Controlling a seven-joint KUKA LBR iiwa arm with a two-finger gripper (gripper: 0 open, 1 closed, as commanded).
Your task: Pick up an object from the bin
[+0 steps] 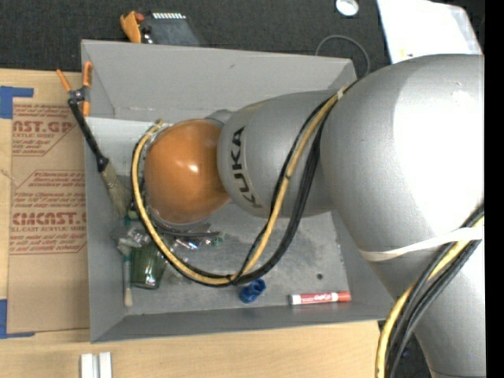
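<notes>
One brand that can be read is "KUKA", in black capital letters on the grey arm link (pixel 240 172), right beside the orange wrist cover (pixel 185 172). The letters are turned on their side and follow the curve of the link, over the middle of the bin (pixel 220 69). A white marker (pixel 320 298) lying along the bin's lower edge, towards its right corner, bears a red band with print too small to read. No number or sign can be made out on the other small things.
</notes>
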